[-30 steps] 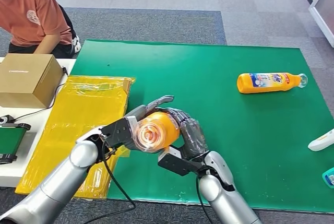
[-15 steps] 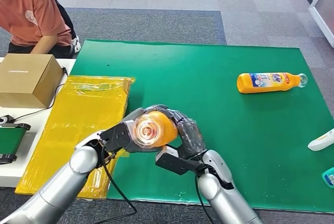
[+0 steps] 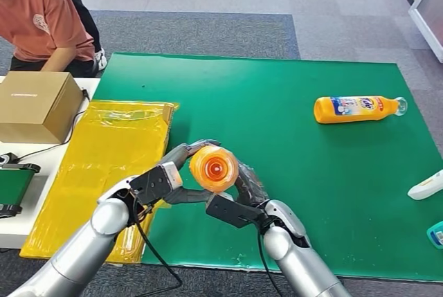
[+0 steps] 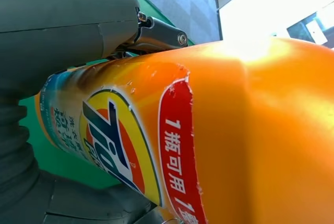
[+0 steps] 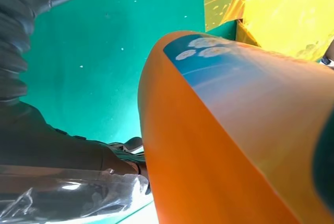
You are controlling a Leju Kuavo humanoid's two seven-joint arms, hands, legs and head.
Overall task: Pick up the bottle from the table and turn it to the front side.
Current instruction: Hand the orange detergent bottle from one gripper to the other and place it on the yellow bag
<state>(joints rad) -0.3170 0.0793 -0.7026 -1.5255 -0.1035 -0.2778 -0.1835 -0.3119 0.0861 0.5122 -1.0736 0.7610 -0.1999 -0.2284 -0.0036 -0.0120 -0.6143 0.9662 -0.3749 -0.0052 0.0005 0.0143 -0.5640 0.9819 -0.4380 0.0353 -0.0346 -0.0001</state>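
The orange bottle (image 3: 213, 168) is up off the green table (image 3: 293, 172), at about 6 o'clock. The left hand (image 3: 166, 179) and right hand (image 3: 244, 193) both hold it. Picking up is done; turning looks unfinished.

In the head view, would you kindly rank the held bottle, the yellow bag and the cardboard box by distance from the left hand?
1. Held bottle: in the left hand.
2. Yellow bag: beside it, left.
3. Cardboard box: far left.
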